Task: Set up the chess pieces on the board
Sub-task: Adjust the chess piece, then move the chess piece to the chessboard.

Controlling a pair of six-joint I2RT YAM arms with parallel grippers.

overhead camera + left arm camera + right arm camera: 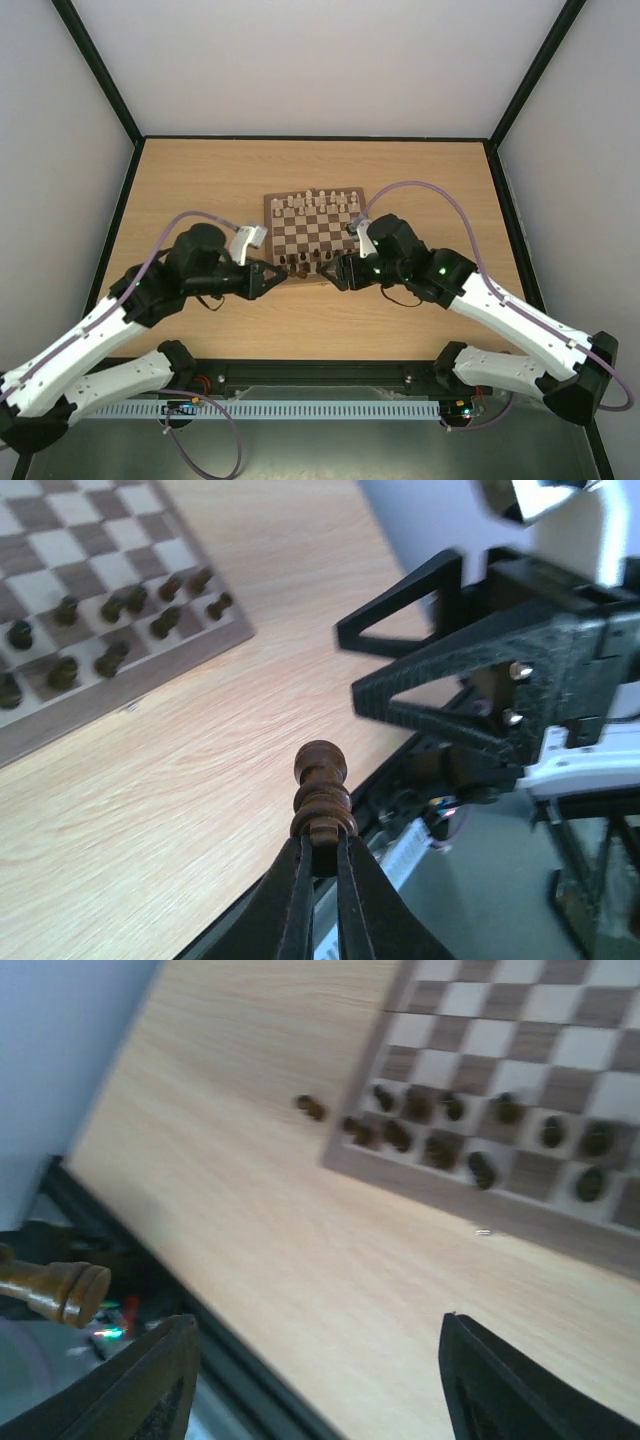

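Wooden tabletop | left jaws pinch chess piece by top | right jaws apart, empty

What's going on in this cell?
Chess setup is in progress on the board. The left end effector is shut on a dark brown chess piece, held above the table off the board's near edge. The right end effector faces it, open and empty. Other dark pieces sit on the near rows; pale pieces line the far side.

Left end effector tight, right seemingly wide
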